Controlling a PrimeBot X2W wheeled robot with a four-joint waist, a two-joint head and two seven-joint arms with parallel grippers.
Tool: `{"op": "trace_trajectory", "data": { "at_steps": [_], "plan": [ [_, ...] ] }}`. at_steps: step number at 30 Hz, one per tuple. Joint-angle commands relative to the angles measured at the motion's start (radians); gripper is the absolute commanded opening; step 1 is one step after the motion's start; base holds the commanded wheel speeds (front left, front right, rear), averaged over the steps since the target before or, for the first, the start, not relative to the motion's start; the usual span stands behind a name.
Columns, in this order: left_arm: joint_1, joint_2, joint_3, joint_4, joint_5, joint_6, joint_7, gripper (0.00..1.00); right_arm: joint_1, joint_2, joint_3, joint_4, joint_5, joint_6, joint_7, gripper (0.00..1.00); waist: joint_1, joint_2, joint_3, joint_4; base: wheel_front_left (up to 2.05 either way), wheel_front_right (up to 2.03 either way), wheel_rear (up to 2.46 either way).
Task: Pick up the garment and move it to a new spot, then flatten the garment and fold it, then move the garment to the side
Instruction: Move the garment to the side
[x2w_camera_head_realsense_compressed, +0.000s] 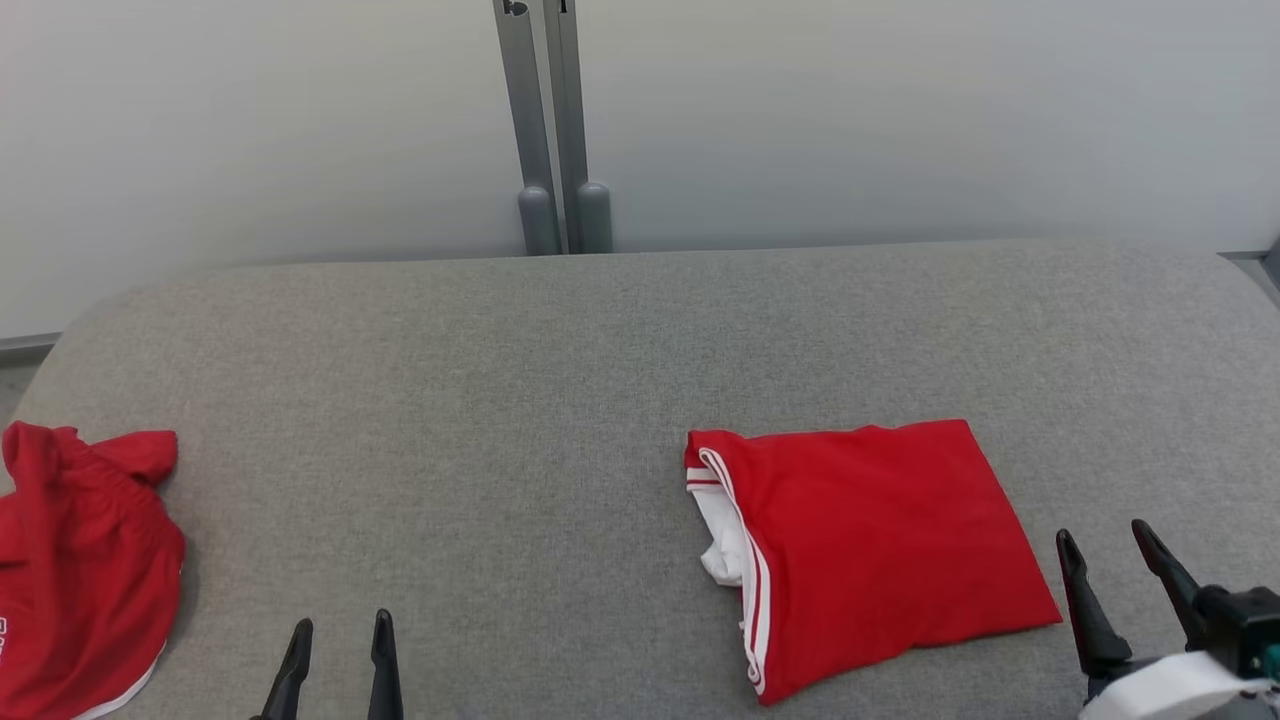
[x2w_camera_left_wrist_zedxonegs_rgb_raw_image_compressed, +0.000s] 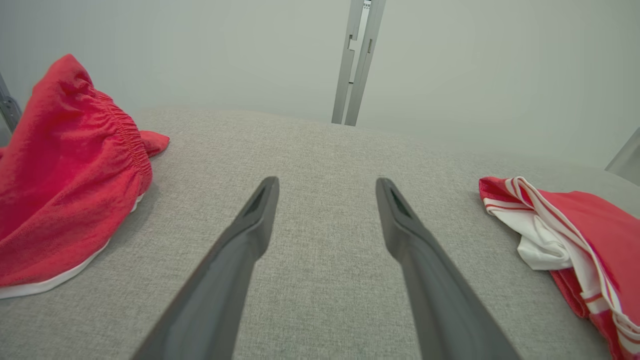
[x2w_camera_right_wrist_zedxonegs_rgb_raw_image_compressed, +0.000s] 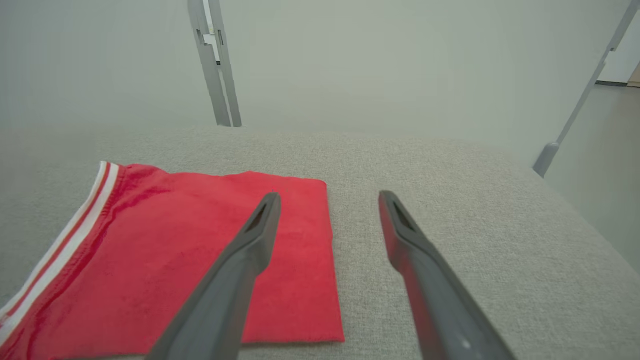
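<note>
1. Firstly, a crumpled red cloth garment with a white hem (x2w_camera_head_realsense_compressed: 85, 570) lies at the far left edge of the grey woven fabric surface (x2w_camera_head_realsense_compressed: 500, 400)
2. Left gripper (x2w_camera_head_realsense_compressed: 342, 620) sits near the front edge, fingers spread, nothing between them, apart from both garments
3. Pair of grey metal posts (x2w_camera_head_realsense_compressed: 550, 130) stands behind the far edge
4. Folded red cloth garment with white-striped trim (x2w_camera_head_realsense_compressed: 870, 550) lies flat right of centre, with the striped edge facing left
5. Right gripper (x2w_camera_head_realsense_compressed: 1102, 530) is just beside that garment's right corner, fingers spread, holding nothing; it is not touching the cloth
</note>
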Motion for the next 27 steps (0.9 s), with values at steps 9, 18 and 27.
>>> {"op": "trace_trajectory", "data": {
  "at_steps": [9,18,27],
  "plan": [
    [-0.071,0.002,-0.045,0.021,0.009,-0.020,-0.003,1.00,-0.305,-0.125,0.151,0.224,0.157,-0.001,0.321,1.00,0.0000,-0.0001,0.117,0.044,0.00,0.00,0.00],
    [-0.108,0.002,-0.035,0.028,0.005,-0.029,-0.003,1.00,-0.444,-0.098,0.220,0.449,0.264,-0.001,0.482,1.00,0.0000,-0.0001,0.171,0.088,0.00,0.00,0.00],
    [-0.156,0.002,-0.030,-0.007,0.004,-0.021,-0.003,1.00,-0.610,-0.175,0.126,0.435,0.413,-0.002,0.477,0.00,0.0000,-0.0001,0.295,0.028,0.00,0.00,0.00]
  ]
}}
